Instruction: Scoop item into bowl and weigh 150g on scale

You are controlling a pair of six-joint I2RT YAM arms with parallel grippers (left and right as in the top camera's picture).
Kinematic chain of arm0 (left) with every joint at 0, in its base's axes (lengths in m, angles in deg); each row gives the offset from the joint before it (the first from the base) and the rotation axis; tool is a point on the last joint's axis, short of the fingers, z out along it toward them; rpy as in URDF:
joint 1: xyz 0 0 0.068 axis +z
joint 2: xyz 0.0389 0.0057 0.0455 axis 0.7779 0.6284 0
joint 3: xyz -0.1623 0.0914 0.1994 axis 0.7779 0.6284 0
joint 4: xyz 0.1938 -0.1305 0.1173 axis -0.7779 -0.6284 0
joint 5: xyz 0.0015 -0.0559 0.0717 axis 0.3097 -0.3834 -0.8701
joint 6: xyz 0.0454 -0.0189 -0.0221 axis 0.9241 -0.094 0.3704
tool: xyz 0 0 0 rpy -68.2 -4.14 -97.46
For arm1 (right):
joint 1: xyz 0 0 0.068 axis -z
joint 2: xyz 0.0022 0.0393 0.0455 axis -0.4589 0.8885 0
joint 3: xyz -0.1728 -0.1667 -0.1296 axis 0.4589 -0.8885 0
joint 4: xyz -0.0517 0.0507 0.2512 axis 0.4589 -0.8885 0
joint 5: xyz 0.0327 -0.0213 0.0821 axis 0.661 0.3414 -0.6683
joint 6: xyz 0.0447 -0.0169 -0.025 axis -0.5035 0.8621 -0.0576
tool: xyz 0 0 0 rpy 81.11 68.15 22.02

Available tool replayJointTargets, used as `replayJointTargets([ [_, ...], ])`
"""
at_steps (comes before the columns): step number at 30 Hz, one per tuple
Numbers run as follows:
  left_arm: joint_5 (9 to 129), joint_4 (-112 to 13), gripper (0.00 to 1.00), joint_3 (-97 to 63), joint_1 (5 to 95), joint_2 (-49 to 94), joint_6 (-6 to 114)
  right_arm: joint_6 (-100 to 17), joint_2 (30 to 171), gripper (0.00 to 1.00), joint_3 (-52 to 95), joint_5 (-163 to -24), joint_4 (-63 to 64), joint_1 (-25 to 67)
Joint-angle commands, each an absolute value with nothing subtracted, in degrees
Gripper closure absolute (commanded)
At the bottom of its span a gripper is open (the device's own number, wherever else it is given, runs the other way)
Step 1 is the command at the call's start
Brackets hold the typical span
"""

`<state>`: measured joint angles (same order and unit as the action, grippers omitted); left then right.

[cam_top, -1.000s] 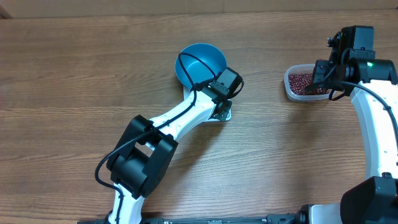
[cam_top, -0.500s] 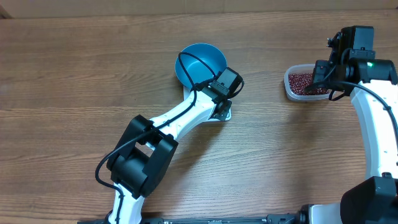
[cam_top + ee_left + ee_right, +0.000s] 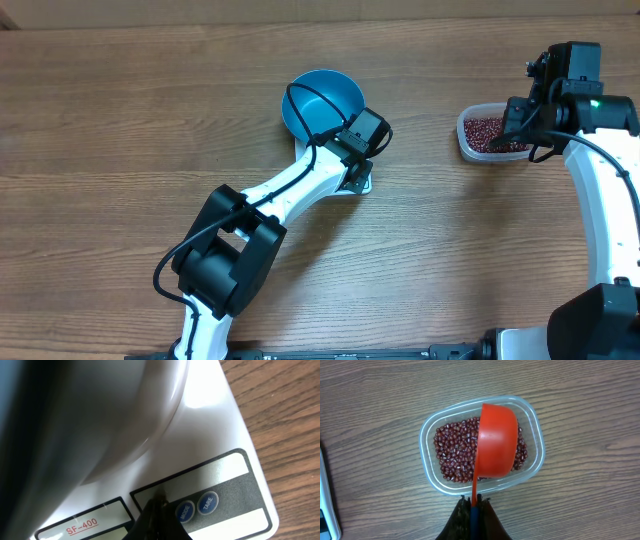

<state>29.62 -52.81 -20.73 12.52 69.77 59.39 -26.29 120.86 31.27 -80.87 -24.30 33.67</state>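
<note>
The blue bowl (image 3: 322,103) stands on the white scale (image 3: 210,435), filling the upper left of the left wrist view as a blur. My left gripper (image 3: 156,505) is shut, its tip touching the scale's button panel just left of the MODE button (image 3: 185,510). In the overhead view the left arm hides most of the scale (image 3: 360,184). My right gripper (image 3: 475,505) is shut on the handle of a red scoop (image 3: 495,442). The scoop is held tilted on its side above the red-brown beans (image 3: 452,455), which fill a clear tub (image 3: 427,435).
The tub (image 3: 468,150) sits at the right of the wooden table, about a bowl's width of bare wood away from the bowl and scale. A TARE button (image 3: 208,503) lies right of MODE. A white object's edge (image 3: 327,510) shows at the left border of the right wrist view.
</note>
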Motion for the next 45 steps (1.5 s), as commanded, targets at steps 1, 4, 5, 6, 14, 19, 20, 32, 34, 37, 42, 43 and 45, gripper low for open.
replayJointTargets([
  [1,30.0,-53.9,0.96,-19.6,12.4,71.6,60.3,-25.9,120.8,0.96,33.5,-81.2,-24.0,33.8],
  [4,30.2,-53.9,0.96,-19.5,12.4,71.6,60.3,-25.9,120.8,0.96,33.5,-81.2,-24.0,33.8],
  [5,30.3,-53.9,0.96,-19.4,12.4,71.6,60.3,-25.9,120.8,0.96,33.5,-81.2,-24.0,33.8],
  [6,30.4,-53.8,0.96,-19.2,12.4,71.6,60.3,-25.9,120.8,0.96,33.5,-81.2,-24.0,33.8],
  [14,30.6,-52.0,0.96,-17.4,12.4,71.6,60.7,-25.9,120.8,0.96,33.5,-81.2,-23.8,33.8],
  [19,30.6,-52.1,0.96,-17.5,12.4,71.6,61.1,-25.9,120.8,0.96,33.5,-81.2,-23.8,33.8],
  [20,30.5,-52.8,0.96,-18.2,12.4,71.3,61.1,-25.9,120.8,0.96,33.5,-81.2,-23.8,33.8],
  [32,35.0,-61.7,0.96,-32.1,12.1,61.5,62.1,-25.9,120.8,0.96,33.5,-81.2,-23.8,33.8],
  [34,37.7,-62.1,0.96,-33.4,12.0,58.9,62.3,-25.9,120.8,0.96,33.5,-81.2,-23.8,33.8],
  [37,40.9,-62.3,0.96,-33.8,12.0,53.7,62.8,-25.9,120.8,0.97,33.5,-81.2,-23.9,33.8],
  [42,32.1,-61.9,0.96,-33.8,12.5,51.0,62.8,-25.9,120.8,0.96,33.5,-81.2,-24.1,33.8],
  [43,30.0,-61.7,0.96,-33.7,12.8,51.1,62.8,-25.9,120.8,0.96,33.5,-81.2,-24.1,33.8],
  [45,28.7,-60.8,0.96,-33.6,13.9,52.2,63.6,-25.9,120.8,0.96,33.5,-81.2,-24.1,33.8],
])
